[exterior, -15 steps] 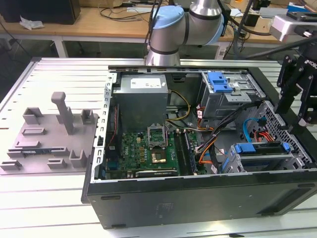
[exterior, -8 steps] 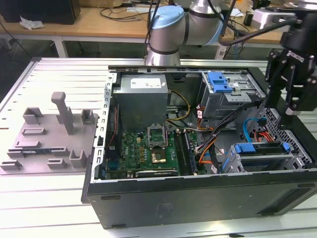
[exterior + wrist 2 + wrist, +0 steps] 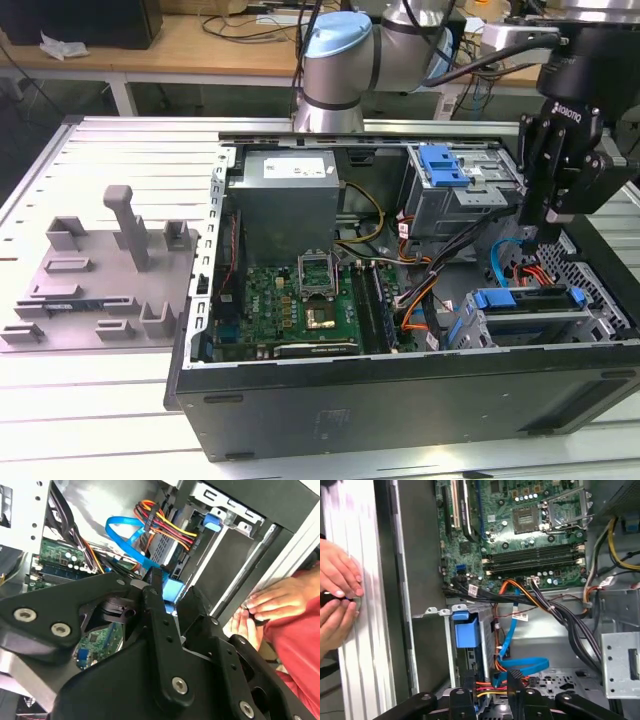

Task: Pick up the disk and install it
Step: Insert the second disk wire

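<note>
The disk (image 3: 527, 318) sits in the lower drive cage at the front corner of the open computer case (image 3: 400, 400), on the exterior view's right, its blue bracket (image 3: 527, 298) facing up. In the first wrist view the disk's blue bracket (image 3: 466, 631) shows in the cage, with cables running beside it. My black gripper (image 3: 545, 222) hangs open above that corner, apart from the disk, with nothing held. Its gripper (image 3: 491, 687) fingers frame red, yellow and blue cables. In the second wrist view the gripper (image 3: 173, 594) points toward the blue bracket (image 3: 172, 587).
A person's hands (image 3: 337, 597) are at the table's edge, outside the case. Inside lie a motherboard (image 3: 290, 305), a grey power supply (image 3: 290, 200), an upper cage with a blue latch (image 3: 445, 165) and a blue cable (image 3: 503, 262). A grey fixture (image 3: 100, 270) stands on the exterior view's left.
</note>
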You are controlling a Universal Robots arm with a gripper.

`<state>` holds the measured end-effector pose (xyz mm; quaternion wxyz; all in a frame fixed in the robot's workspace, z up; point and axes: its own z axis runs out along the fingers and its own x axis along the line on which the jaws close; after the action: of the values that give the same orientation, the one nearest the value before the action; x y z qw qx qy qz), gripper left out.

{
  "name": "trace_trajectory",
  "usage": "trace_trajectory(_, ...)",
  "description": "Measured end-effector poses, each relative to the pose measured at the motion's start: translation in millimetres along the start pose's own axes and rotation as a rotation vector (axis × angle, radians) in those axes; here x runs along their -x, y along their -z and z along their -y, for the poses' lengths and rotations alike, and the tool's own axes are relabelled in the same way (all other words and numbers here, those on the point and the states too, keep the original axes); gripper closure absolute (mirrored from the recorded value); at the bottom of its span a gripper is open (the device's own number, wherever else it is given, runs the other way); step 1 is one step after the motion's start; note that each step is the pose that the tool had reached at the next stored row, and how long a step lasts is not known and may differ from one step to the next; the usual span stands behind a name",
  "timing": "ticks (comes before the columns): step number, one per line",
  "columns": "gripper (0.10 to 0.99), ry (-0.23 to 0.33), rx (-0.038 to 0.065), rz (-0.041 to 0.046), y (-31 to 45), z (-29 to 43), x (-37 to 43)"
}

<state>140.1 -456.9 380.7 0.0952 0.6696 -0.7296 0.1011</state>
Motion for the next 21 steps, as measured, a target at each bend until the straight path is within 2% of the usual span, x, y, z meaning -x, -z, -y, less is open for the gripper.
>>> trace_trajectory(1,0.694,0.001,0.001,-0.0148,-0.3,-0.3,2.8)
trace_trajectory(2,0.706,0.001,0.001,-0.0221,-1.5,-0.5,5.4)
trace_trajectory(3,0.784,0.001,0.000,-0.0309,-3.7,-0.7,8.2)
trace_trajectory(8,0.784,0.001,-0.003,-0.0628,-10.0,-0.1,13.1)
trace_trajectory(9,0.784,0.001,-0.003,-0.0655,-10.4,-0.2,14.9)
trace_trajectory(10,0.784,0.001,-0.004,-0.0692,-10.6,-0.2,19.9)
trace_trajectory(16,0.784,-0.009,-0.001,-0.0720,-13.0,2.2,21.3)
trace_trajectory(18,0.784,-0.030,0.006,-0.0727,-14.7,2.2,21.9)
trace_trajectory(21,0.784,-0.042,0.010,-0.0742,-16.2,2.3,22.3)
